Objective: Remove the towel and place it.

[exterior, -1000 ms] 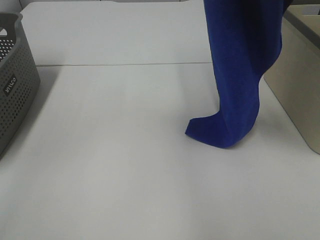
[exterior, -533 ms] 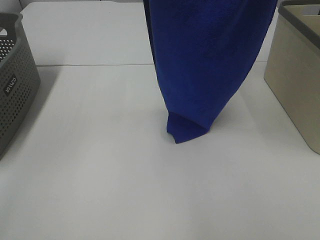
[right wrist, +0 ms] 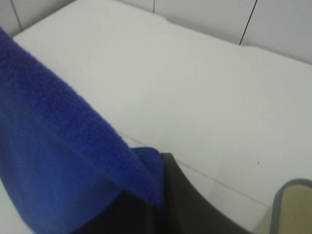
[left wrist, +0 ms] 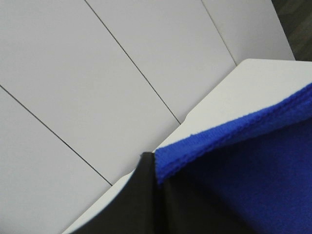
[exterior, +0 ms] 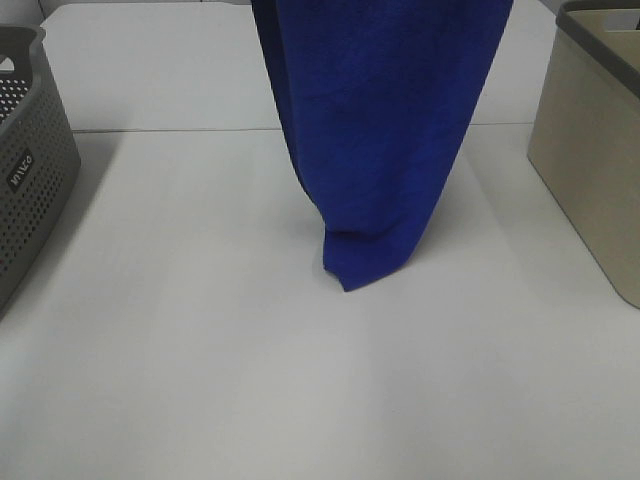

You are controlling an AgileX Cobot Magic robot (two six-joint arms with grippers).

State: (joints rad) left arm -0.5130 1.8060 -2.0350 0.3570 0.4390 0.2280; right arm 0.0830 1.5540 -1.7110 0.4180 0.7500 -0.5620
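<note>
Two grips: left fingers (left wrist: 141, 195), right fingers (right wrist: 187, 207) closed on towel (exterior: 380, 130); moved leftward, tip on table (exterior: 150, 350).

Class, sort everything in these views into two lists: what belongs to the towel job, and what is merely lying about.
Belongs to the job: towel; left claw and right claw, both gripping it; table below its hanging end.
Lying about: grey perforated basket; beige bin.
</note>
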